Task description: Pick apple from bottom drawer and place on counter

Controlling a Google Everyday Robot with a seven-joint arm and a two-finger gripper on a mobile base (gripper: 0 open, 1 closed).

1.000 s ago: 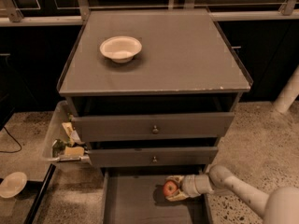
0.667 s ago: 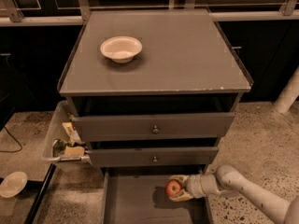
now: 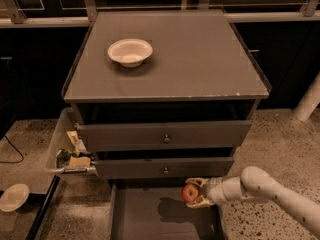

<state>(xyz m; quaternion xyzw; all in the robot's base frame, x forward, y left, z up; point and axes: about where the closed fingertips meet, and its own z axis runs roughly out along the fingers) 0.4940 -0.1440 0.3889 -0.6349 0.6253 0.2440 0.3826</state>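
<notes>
The small red apple (image 3: pixel 190 193) is held between the fingers of my gripper (image 3: pixel 196 193), a little above the floor of the open bottom drawer (image 3: pixel 150 216); its shadow falls on the drawer floor below. The white arm reaches in from the lower right. The grey counter (image 3: pixel 200 59) lies above, well higher than the gripper, with the two upper drawers between.
A white bowl (image 3: pixel 130 51) sits on the counter's back left. The two upper drawers (image 3: pixel 165 134) with round knobs jut out slightly over the bottom drawer. A clear bin with scraps (image 3: pixel 67 151) hangs at the cabinet's left. A white plate (image 3: pixel 12 197) lies on the floor at left.
The gripper has risen with the apple, lifting it off the drawer floor, and the arm has drawn up and slightly right.
</notes>
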